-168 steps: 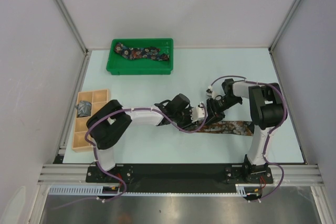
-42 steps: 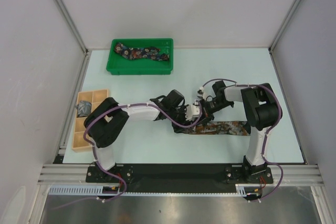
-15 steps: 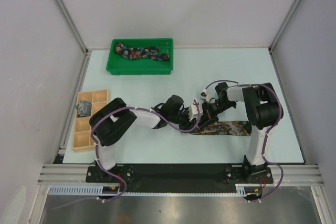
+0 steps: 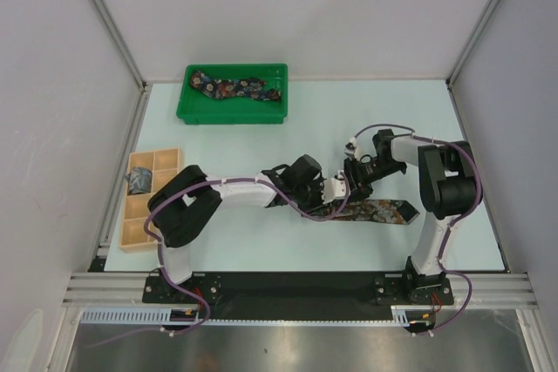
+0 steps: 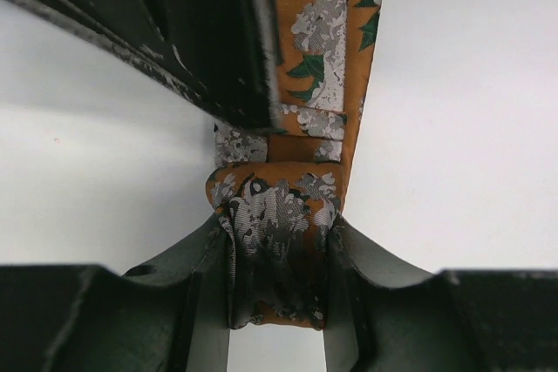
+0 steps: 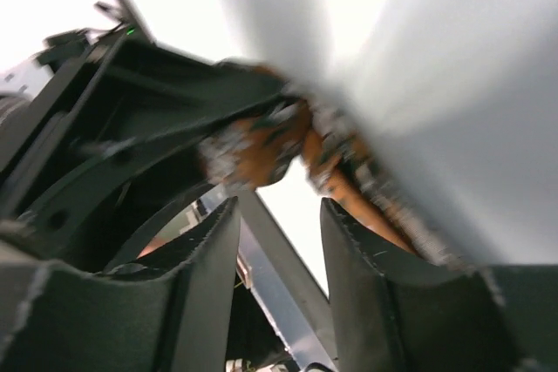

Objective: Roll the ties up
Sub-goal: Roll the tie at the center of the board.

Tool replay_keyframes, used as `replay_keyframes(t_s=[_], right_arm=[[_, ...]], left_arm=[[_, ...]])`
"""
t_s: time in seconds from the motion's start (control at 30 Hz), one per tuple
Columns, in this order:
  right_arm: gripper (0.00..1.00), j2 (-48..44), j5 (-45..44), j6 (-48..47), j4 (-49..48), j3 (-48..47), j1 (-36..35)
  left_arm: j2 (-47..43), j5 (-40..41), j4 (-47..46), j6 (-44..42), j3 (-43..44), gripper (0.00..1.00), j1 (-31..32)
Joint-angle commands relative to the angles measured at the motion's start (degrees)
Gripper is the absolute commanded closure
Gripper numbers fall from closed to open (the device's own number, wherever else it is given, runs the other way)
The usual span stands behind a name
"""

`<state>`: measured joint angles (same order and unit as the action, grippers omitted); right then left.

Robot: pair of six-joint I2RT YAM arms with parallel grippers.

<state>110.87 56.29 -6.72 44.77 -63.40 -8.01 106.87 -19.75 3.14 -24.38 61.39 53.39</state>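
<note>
My left pincer [image 5: 279, 248] is pinching the small rolled end of the rust-brown printed fabric necktie [image 4: 385, 213]. The rest of that necktie lies flat on the pale surface [image 4: 261, 128], running away to the right in front of my right arm. My right pincer [image 6: 281, 212] is spread and holds nothing, with the roll just beyond its tips. That view is blurred, so I cannot say whether a finger touches the cloth.

The roll is only a few turns and looks loose. I judge that if my left grip eases, it will spring open. If I turn it while the flat tail is not in line, the layers will likely slide sideways into a cone. My right fingers sit so close that one could catch an edge and drag a turn out. The tail may also skid along the surface instead of winding on.

Against half a second ago, both pincers have moved a little to the right and my right arm has swung outward. The flat stretch now starts further right, so it looks shorter.
</note>
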Motion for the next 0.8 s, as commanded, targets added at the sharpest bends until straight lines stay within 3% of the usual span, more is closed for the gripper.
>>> replay_keyframes(t_s=[0.0, 0.33, 0.43, 0.6, 0.63, 0.67, 0.77], right_arm=[[0.52, -4.34, 6.28, -1.98, 2.51, 2.04, -1.22], [0.52, -1.89, 6.46, 6.45, -11.80, 3.80, -4.99], [0.57, -0.75, 4.98, 7.34, -14.63, 3.89, -5.61], [0.78, 2.24, 2.77, 3.47, -11.47, 4.16, -5.61], [0.91, 2.33, 2.33, 3.12, -11.38, 4.51, -5.61], [0.98, 2.42, 2.07, 2.77, -10.85, 4.60, -5.61], [1.00, 2.33, 0.40, 1.19, -9.19, 5.21, -5.17]], left_arm=[[3.25, 7.53, 16.45, -4.01, 4.44, 0.84, 0.14], [5.54, 9.29, 19.10, -1.20, 6.12, 0.82, 0.49], [5.63, 8.85, 19.01, -0.76, 5.59, 0.81, 0.49], [4.14, 6.57, 16.12, -0.05, 3.83, 0.73, 0.32], [3.96, 6.13, 15.59, 0.56, 3.48, 0.68, 0.23], [3.53, 5.86, 14.19, 1.00, 3.22, 0.64, 0.14], [1.25, 3.41, 7.98, 4.07, 0.41, 0.46, -1.79]])
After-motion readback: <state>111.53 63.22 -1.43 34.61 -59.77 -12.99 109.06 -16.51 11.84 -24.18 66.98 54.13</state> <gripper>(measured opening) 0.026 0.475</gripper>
